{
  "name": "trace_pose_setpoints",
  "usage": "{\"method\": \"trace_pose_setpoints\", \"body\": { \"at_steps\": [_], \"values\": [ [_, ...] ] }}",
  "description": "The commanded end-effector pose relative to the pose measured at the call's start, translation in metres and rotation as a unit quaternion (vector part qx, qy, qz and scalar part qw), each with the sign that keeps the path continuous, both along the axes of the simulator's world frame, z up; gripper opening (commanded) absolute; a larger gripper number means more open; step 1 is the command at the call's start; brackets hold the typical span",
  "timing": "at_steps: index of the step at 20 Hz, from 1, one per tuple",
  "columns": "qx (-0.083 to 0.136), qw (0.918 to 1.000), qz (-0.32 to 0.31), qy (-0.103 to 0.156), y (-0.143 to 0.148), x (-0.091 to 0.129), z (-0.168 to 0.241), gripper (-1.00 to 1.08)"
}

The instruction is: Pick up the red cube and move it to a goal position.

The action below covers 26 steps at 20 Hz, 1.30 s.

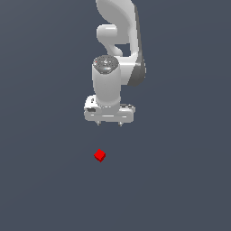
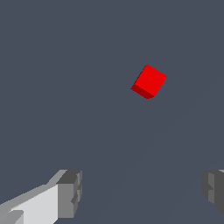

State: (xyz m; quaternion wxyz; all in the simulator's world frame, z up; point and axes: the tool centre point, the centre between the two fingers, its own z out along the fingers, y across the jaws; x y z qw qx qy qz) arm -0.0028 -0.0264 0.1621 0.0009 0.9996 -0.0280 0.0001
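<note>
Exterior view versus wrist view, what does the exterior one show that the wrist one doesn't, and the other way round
Only the exterior view shows the white robot arm and the whole tool from outside, hanging apart from the red cube, with nothing held.

Only the wrist view shows the fingers up close: wide apart, nothing between them, with the cube's faces seen at an angle.

Both show the red cube on the same plain dark grey surface, untouched by the tool.

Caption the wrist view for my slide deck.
Open gripper fingers apart, red cube lying free on the grey floor beyond them.
</note>
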Motion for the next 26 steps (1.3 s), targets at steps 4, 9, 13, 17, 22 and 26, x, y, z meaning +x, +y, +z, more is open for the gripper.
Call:
{"method": "trace_pose_setpoints", "body": {
  "at_steps": [4,9,13,17,22,26],
  "values": [
    [0.000,1.0000,-0.003,0.000,0.000,0.001,-0.002,1.00],
    [0.000,0.9998,-0.022,0.000,-0.002,0.008,-0.012,1.00],
    [0.000,0.9988,-0.049,0.000,-0.005,0.019,-0.026,1.00],
    [0.000,0.9962,-0.087,0.000,-0.010,0.033,-0.046,1.00],
    [0.000,0.9894,-0.146,0.000,-0.020,0.055,-0.077,1.00],
    [0.000,0.9815,-0.191,0.000,-0.030,0.071,-0.101,1.00]
  ]
}}
